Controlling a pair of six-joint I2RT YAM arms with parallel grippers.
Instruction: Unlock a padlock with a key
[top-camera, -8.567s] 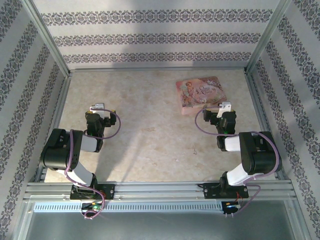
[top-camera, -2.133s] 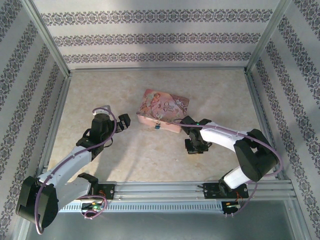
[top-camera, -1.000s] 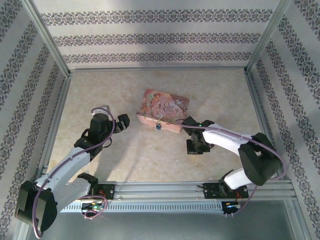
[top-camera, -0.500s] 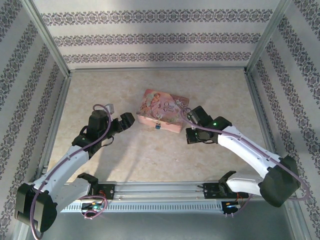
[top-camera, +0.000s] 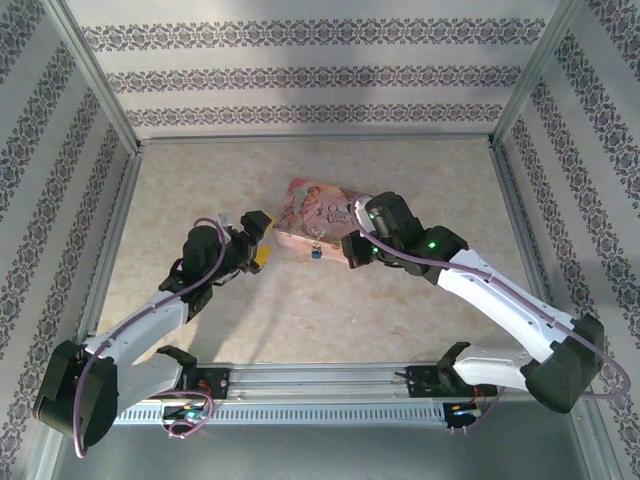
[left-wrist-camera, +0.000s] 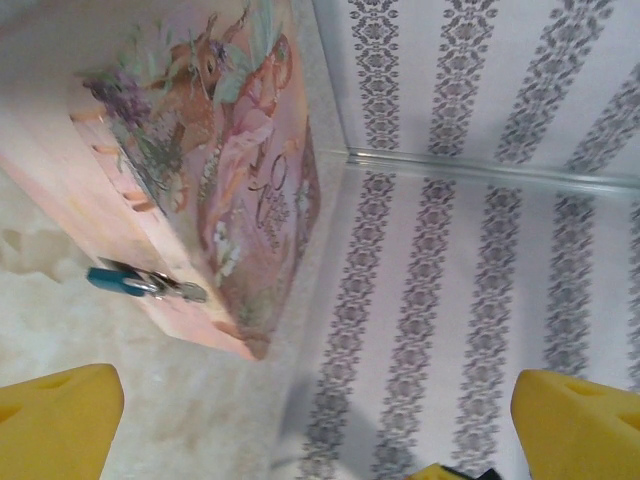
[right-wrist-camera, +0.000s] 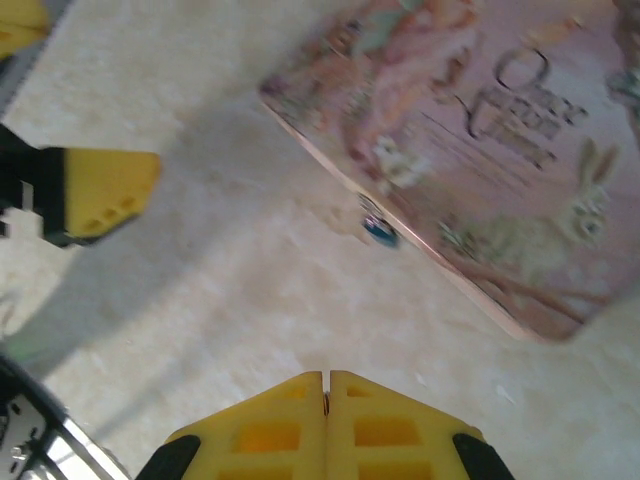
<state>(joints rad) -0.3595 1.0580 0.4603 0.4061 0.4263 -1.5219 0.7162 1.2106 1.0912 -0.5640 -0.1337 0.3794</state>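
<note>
Right hand (top-camera: 351, 250) nearer padlock (left-wrist-camera: 145, 284), clearest left-wrist.

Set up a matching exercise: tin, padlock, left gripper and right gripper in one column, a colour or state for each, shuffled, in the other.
Column one:
1. tin
2. padlock
3. left gripper
4. right gripper

Column two:
A. shut
B. silvery with a blue part
C. open wide
D. pink, illustrated

Pairs: 1-D, 2-B, 3-C, 4-A
</note>
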